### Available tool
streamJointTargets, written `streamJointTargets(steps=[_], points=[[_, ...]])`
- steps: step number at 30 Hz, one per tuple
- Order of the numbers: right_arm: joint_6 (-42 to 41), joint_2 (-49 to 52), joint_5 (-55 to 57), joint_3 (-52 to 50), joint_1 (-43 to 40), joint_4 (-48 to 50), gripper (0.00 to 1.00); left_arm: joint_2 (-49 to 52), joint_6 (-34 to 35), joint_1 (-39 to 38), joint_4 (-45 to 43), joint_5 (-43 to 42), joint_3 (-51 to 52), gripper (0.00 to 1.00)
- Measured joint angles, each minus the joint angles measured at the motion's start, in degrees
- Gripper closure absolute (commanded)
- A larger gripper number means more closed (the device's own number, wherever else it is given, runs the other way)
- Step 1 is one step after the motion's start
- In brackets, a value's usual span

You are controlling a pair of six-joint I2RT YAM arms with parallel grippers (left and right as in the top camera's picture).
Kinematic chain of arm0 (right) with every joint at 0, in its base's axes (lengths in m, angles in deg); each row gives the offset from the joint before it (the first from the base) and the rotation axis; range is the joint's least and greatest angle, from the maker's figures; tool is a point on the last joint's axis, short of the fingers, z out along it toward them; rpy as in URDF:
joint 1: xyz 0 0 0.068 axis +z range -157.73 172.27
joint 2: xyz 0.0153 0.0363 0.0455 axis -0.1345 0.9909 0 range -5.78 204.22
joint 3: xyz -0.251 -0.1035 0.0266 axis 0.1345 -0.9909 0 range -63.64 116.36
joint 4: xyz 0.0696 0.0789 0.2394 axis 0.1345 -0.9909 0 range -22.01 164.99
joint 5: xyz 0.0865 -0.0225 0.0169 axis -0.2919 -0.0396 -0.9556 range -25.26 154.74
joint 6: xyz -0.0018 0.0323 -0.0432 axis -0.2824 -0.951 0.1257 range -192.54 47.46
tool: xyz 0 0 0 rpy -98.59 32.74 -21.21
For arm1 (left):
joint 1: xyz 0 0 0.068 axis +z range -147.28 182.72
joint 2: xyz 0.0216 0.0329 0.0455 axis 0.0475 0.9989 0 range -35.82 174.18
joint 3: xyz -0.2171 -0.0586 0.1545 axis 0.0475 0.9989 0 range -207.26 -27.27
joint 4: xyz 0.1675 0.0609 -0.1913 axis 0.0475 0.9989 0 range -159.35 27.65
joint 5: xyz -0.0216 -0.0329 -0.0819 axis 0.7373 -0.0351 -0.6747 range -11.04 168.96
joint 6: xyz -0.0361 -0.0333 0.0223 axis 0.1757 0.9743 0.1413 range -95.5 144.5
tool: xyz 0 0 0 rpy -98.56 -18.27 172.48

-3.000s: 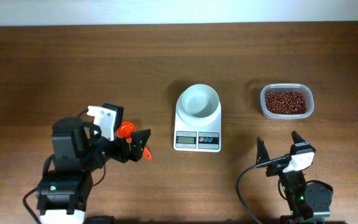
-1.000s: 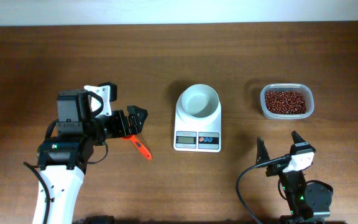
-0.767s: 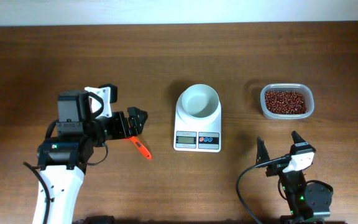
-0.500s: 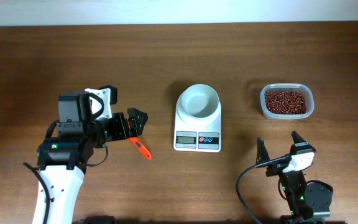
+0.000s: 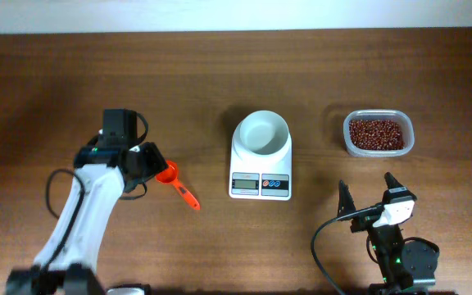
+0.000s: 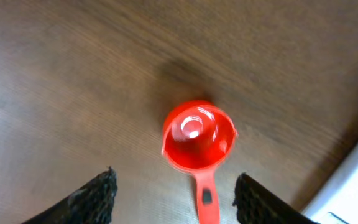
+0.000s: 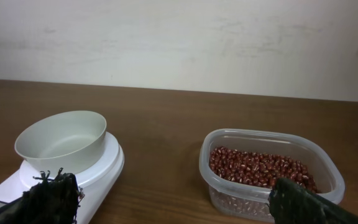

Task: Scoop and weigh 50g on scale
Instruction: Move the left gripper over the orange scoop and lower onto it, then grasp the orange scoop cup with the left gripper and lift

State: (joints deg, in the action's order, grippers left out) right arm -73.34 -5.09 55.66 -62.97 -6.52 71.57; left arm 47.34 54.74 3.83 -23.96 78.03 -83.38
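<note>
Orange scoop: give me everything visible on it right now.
The scoop looks like glossy orange-red plastic: a round cup with a small pouring lip and a straight handle. It lies flat on the table, cup mouth up and empty, left of the scale and apart from it. The left gripper hangs over it, open, a finger either side of the handle; no contact shows.

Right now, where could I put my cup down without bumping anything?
Bare wood lies between the scale and the bean tub, along the far edge of the table behind both, and in front of the scale. It's crowded left of the scale, where the red scoop lies by the left claw.
</note>
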Motion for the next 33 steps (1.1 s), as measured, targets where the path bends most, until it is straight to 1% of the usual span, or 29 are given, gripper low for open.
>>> streamJointTargets(steps=[2,4,6,8,11,14,15,17,18,21,33], points=[[0.02,0.0,0.0,0.0,0.0,0.0,0.01,3.28,-2.95,0.0,-2.27,0.42,0.0,0.41],[-0.04,0.0,0.0,0.0,0.0,0.0,0.01,6.47,-5.75,0.0,-3.98,0.57,0.0,0.44],[0.0,0.0,0.0,0.0,0.0,0.02,0.01,8.92,-7.06,0.0,-5.46,0.63,-0.02,0.5],[-0.02,0.0,0.0,0.0,0.0,0.0,0.01,12.22,-7.78,0.0,-7.15,0.74,-0.02,0.61],[0.0,0.0,0.0,0.0,0.0,0.0,0.01,15.34,-8.24,0.0,-8.59,0.31,-0.02,0.65],[-0.04,0.0,0.0,0.0,0.0,0.0,0.01,16.22,-8.24,0.0,-8.83,0.28,-0.02,0.65],[0.0,0.0,0.0,0.0,0.0,0.02,0.01,16.28,-8.24,0.0,-9.25,0.28,-0.02,0.72],[0.0,0.0,0.0,0.0,0.0,0.02,0.01,16.31,-8.39,0.0,-10.16,0.26,-0.02,0.82],[-0.02,0.0,0.0,0.0,0.0,0.02,0.01,16.31,-8.11,0.0,-10.49,0.24,-0.02,0.89],[0.0,0.0,0.0,0.0,0.0,0.02,0.01,16.31,-7.1,0.0,-10.6,0.07,-0.04,1.0],[0.04,0.0,0.0,0.0,0.0,0.0,0.01,16.31,-6.67,0.0,-10.08,-0.13,-0.04,1.0]])
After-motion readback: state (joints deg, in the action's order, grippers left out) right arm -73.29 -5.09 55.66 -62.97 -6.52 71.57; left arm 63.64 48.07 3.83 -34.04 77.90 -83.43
